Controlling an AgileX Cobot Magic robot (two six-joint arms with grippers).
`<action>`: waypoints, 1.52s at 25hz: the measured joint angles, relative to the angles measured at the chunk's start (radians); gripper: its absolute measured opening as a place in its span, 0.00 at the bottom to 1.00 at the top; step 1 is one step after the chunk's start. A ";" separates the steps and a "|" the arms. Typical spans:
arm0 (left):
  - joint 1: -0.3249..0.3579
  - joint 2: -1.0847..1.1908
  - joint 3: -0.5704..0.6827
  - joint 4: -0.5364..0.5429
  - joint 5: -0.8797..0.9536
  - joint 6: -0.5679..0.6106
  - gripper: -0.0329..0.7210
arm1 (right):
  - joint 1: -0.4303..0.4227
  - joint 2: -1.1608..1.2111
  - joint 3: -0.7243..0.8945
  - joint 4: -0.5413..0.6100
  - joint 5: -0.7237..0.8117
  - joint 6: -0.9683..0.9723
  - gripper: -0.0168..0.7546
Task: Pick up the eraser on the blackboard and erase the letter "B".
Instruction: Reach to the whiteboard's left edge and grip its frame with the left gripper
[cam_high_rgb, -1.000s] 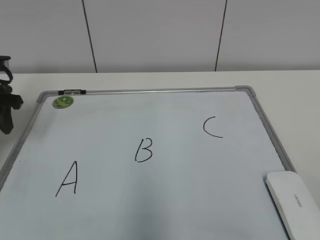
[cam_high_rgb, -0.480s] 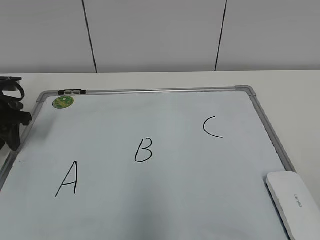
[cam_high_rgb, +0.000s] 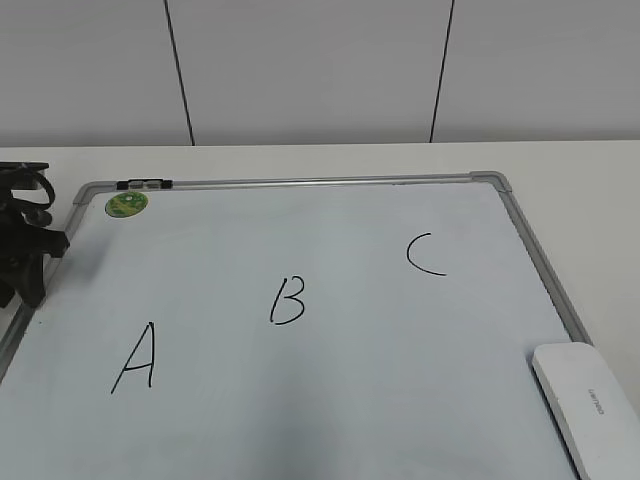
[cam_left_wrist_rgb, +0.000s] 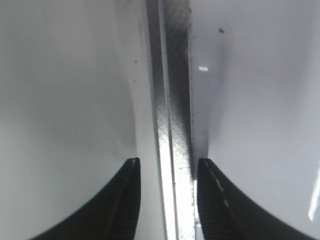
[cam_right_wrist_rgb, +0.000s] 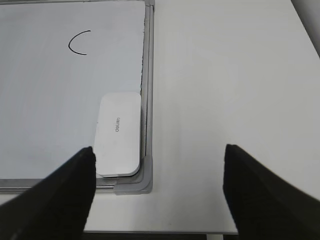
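Two arms in play, and we judge the right gripper (cam_right_wrist_rgb: 157, 192) far nearer: the eraser (cam_right_wrist_rgb: 118, 134) lies flat in the blackboard's (cam_high_rgb: 330, 400) near right corner, against the right frame, long axis along that frame, just ahead and left of wide-open, empty jaws. Left gripper (cam_left_wrist_rgb: 165, 197), part open, straddles the left-side frame, gripping nothing we can see; the letter "B" (cam_high_rgb: 288, 300) sits mid-board, untouched.

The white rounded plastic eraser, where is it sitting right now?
The white rounded plastic eraser lies flat on the silver-framed whiteboard, in its near right corner against the right frame rail in the exterior view, below and right of the black letter C.
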 joint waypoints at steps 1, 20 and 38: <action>0.000 0.005 -0.001 -0.007 0.000 0.000 0.42 | 0.000 0.000 0.000 0.000 0.000 0.000 0.78; 0.011 0.008 -0.002 -0.018 -0.018 -0.029 0.42 | 0.000 0.000 0.000 0.000 0.000 0.000 0.78; 0.024 0.008 -0.002 0.005 -0.019 -0.034 0.36 | 0.000 0.000 0.000 0.000 0.000 0.000 0.78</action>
